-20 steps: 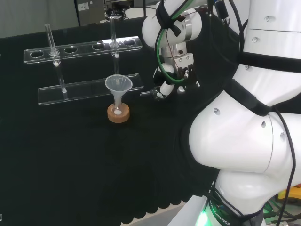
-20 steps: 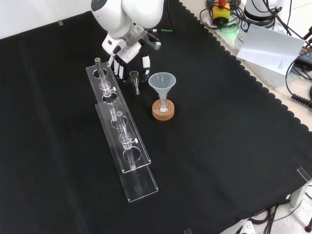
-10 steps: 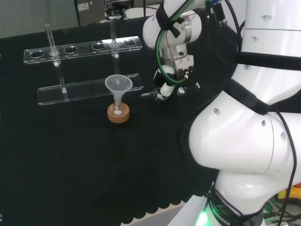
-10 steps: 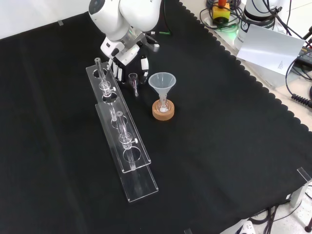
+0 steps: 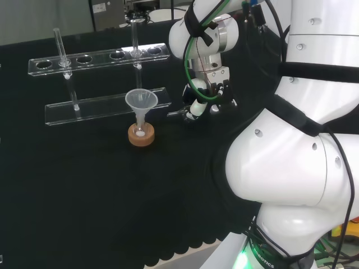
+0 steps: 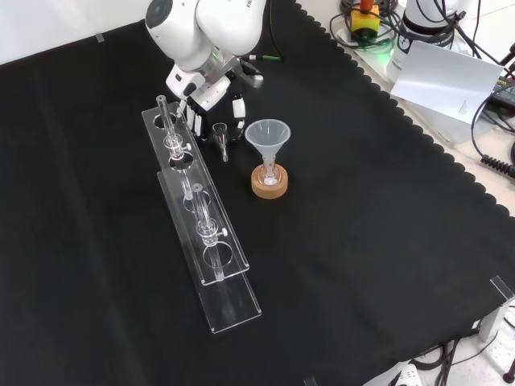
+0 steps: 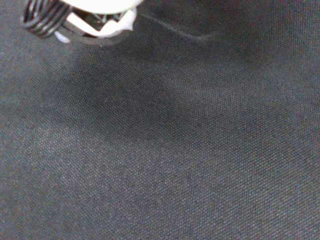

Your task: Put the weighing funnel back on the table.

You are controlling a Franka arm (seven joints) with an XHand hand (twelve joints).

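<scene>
The weighing funnel (image 6: 220,135) is a small clear piece close over the black cloth (image 6: 362,241), between the rack and the big funnel. My hand (image 6: 211,103) comes down on it from the front view's top, black and white fingers (image 6: 239,114) curled beside it. In the head view my hand (image 5: 199,105) holds the weighing funnel (image 5: 176,112) with the clear end pointing left, low over the cloth. In the wrist view the cloth is very close, a faint clear edge (image 7: 192,34) shows near a white part of the hand (image 7: 95,14).
The big funnel (image 6: 267,134) stands in a small flask on a cork ring (image 6: 269,185), just right of the hand in the front view. A long clear test tube rack (image 6: 203,235) with two tubes runs along its left. White paper (image 6: 447,80) lies off the cloth.
The hand with the weighing funnel has barely moved in both views. The big funnel and rack have not moved.
</scene>
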